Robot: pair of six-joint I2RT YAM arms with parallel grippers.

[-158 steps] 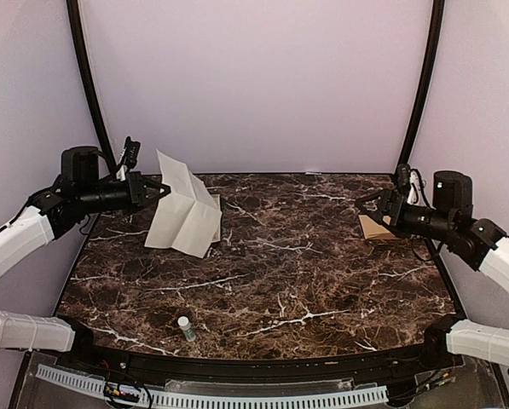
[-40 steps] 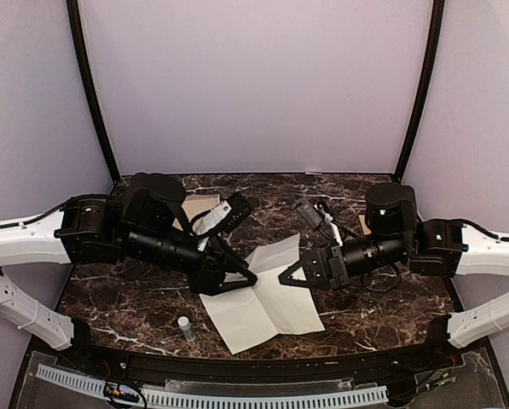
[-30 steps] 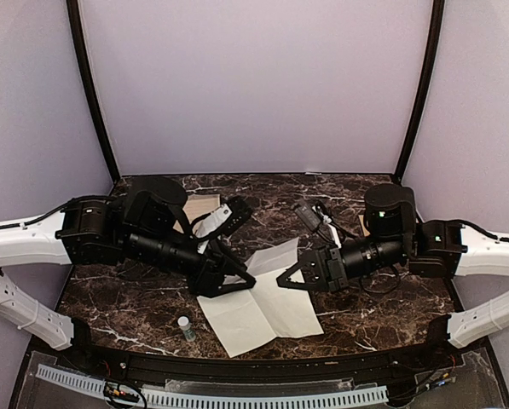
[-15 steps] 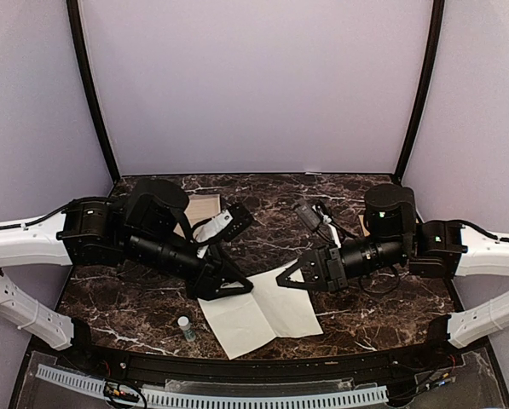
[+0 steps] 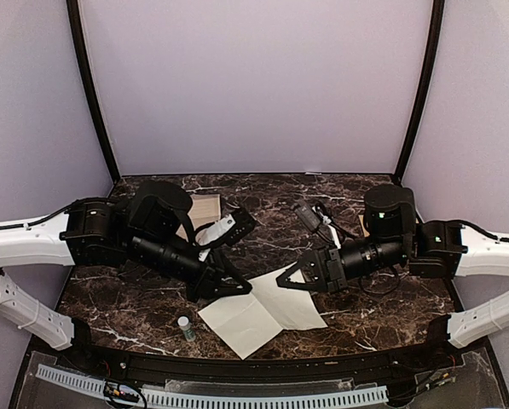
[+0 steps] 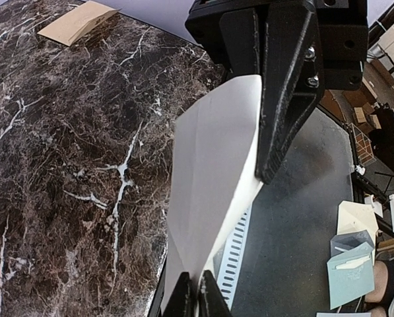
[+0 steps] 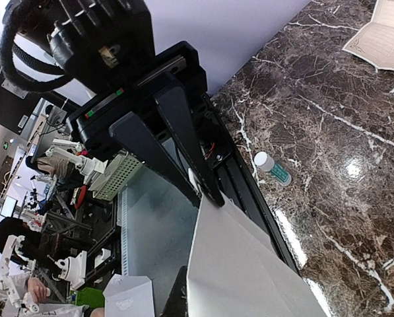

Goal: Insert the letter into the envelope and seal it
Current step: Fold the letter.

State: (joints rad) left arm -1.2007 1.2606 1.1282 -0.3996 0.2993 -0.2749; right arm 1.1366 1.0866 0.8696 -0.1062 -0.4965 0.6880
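Observation:
The letter [image 5: 263, 311], a creased white sheet, is held up over the table's near middle with its back edge raised between both grippers. My left gripper [image 5: 240, 288] is shut on the sheet's left corner; in the left wrist view the fingertips [image 6: 197, 300] pinch the letter [image 6: 210, 172]. My right gripper [image 5: 281, 284] is shut on the opposite corner, and in the right wrist view the letter [image 7: 249, 271] hides most of that gripper [image 7: 183, 290]. The cream bordered page [image 5: 205, 207] lies back left. The tan envelope [image 6: 78, 22] lies far right, mostly hidden behind the right arm in the top view.
A small white-capped bottle [image 5: 186, 328] stands near the front edge, left of the sheet, and shows in the right wrist view [image 7: 272, 168]. The sheet's near corner reaches the table's front rim [image 5: 254, 362]. Both forearms cross low over the table's middle.
The right jaws have closed onto the letter's corner. The left gripper has sunk a little, and the raised back part of the sheet has come down flatter.

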